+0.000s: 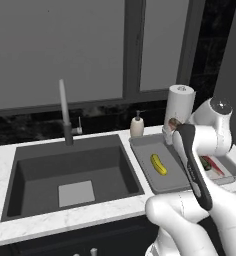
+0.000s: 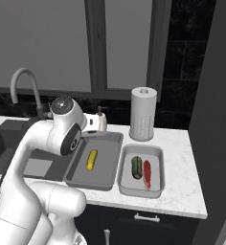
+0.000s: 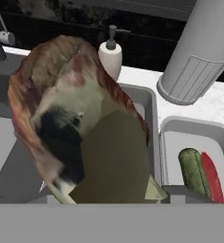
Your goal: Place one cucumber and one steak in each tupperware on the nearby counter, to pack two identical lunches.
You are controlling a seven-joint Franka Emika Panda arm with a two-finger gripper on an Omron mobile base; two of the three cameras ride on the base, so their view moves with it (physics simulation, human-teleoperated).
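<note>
On the white marbled counter (image 2: 182,189) beside the sink (image 1: 65,170), under dark windows (image 2: 124,43), the tool grips a brown steak (image 3: 71,118).

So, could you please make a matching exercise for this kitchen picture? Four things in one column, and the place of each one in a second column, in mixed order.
Things:
1. yellow cucumber
2. dark green cucumber
3. brown-red steak
4. paper towel roll

Places:
A. held in the gripper
B. upright on the counter, behind the trays
C. alone in the left tupperware
D. beside the red steak in the right tupperware

Pairs: 1-C, 2-D, 3-A, 4-B
</note>
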